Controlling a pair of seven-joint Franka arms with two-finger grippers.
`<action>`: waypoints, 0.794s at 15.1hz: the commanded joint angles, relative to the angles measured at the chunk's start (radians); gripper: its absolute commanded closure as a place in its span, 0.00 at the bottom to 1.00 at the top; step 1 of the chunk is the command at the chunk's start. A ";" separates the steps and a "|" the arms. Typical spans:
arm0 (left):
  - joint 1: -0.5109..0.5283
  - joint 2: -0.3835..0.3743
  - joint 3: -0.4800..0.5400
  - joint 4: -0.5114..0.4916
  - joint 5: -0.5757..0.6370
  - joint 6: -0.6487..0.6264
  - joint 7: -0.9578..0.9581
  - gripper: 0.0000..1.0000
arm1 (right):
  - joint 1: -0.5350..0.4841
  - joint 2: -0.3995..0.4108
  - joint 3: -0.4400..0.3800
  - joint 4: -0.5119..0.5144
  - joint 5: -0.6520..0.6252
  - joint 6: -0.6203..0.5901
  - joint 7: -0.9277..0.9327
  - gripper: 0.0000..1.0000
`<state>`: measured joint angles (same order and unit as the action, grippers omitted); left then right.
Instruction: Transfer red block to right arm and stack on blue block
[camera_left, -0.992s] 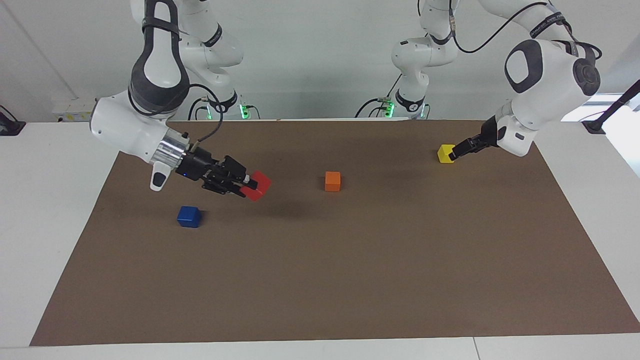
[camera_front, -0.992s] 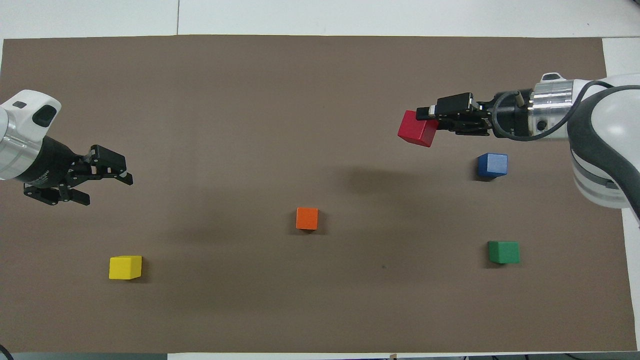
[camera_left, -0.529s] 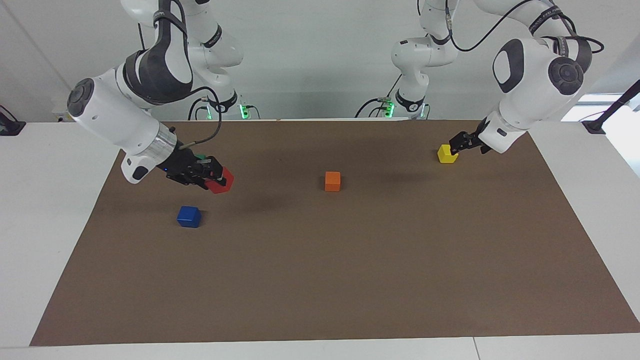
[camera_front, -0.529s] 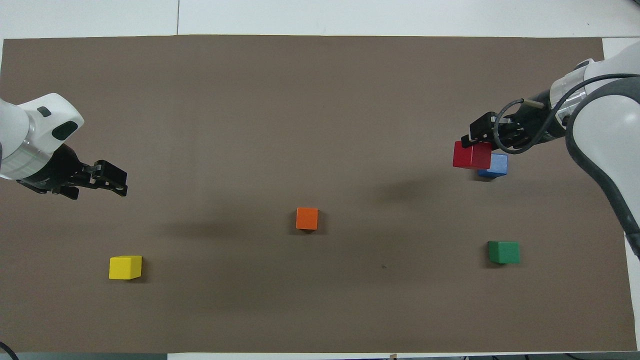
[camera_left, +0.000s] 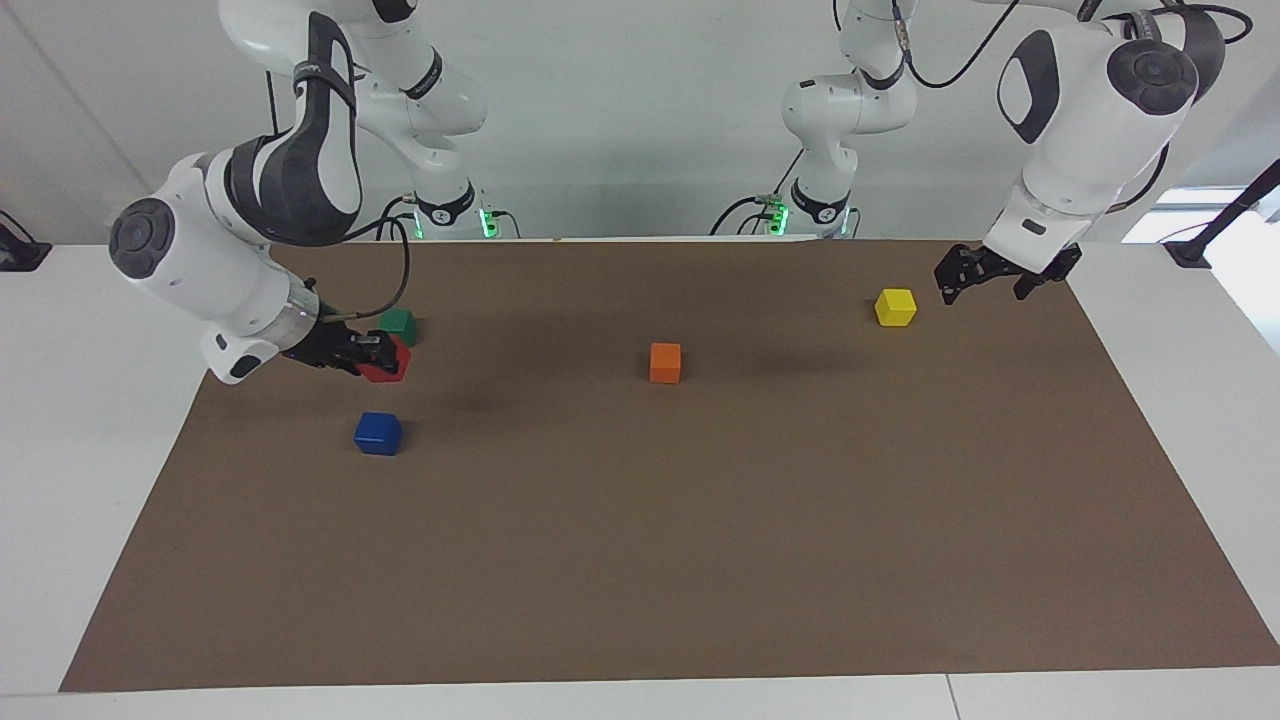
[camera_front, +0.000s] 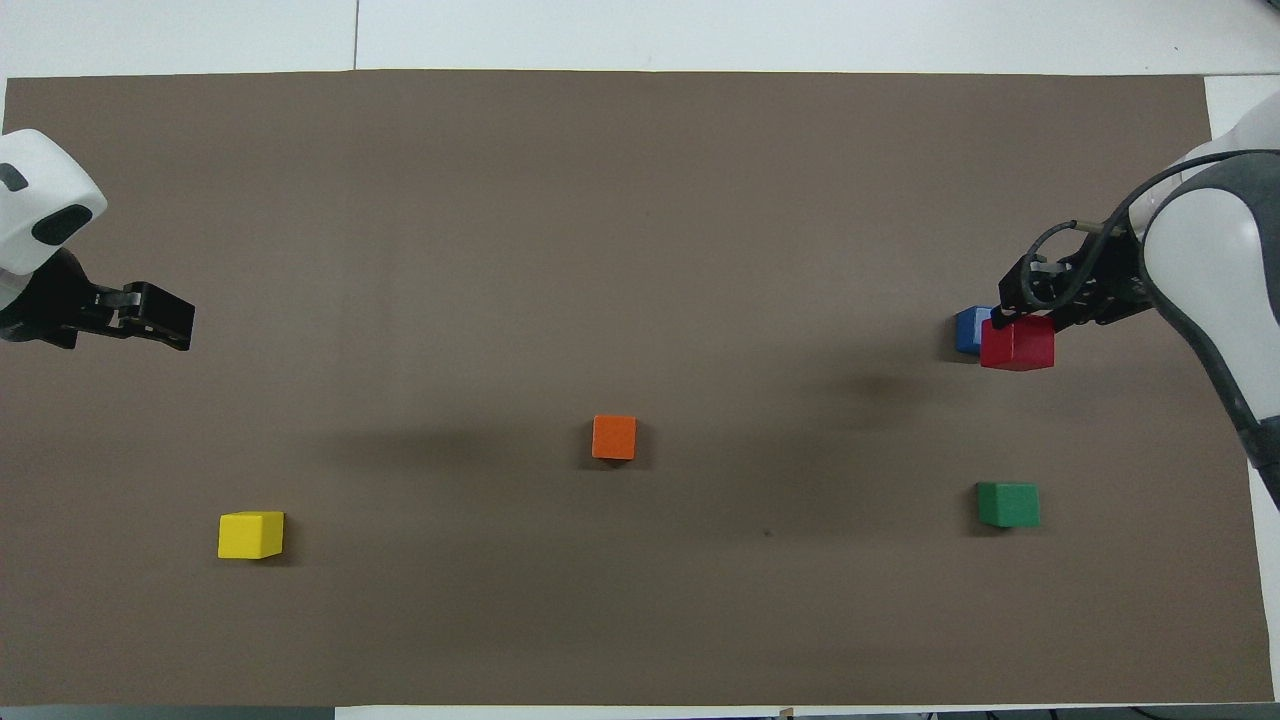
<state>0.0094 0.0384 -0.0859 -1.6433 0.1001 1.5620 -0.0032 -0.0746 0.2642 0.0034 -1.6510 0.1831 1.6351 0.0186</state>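
**Op:** Red block (camera_left: 386, 361) is clamped in the right pincer (camera_left: 372, 353), off the bench. From the facing camera I log it in the air, not touching the blue block (camera_left: 378, 433).

**Obs:** And from overhead?

**Op:** There the red block (camera_front: 1017, 343) covers part of the blue block (camera_front: 970, 329), so it hangs roughly over it, offset toward the right arm's end. The right pincer (camera_front: 1020, 305) comes in from that end, fingers closed on the cube.

**Obs:** Blue block position?

**Op:** Flat on the brown mat (camera_left: 700, 560), farther from the robots than the green block (camera_left: 399, 326).

**Obs:** Left arm?

**Op:** I see the left pincer (camera_left: 985, 278) raised near the yellow block (camera_left: 895, 306), apart from it, gripping nothing, fingers spread. An orange block (camera_left: 665, 362) sits mid-mat, untouched.
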 joint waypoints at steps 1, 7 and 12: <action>-0.008 0.002 0.009 0.011 -0.011 -0.008 0.017 0.00 | -0.031 0.076 0.009 0.063 -0.022 -0.023 0.027 1.00; -0.026 0.014 0.017 0.005 -0.014 -0.033 0.008 0.00 | -0.036 0.156 0.009 0.100 -0.022 0.023 0.026 1.00; -0.031 0.015 0.040 0.014 -0.031 -0.020 0.008 0.00 | -0.045 0.171 0.006 0.097 -0.031 0.055 0.027 1.00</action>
<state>-0.0055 0.0515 -0.0781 -1.6428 0.0936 1.5506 -0.0030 -0.1022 0.4195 0.0000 -1.5775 0.1737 1.6912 0.0214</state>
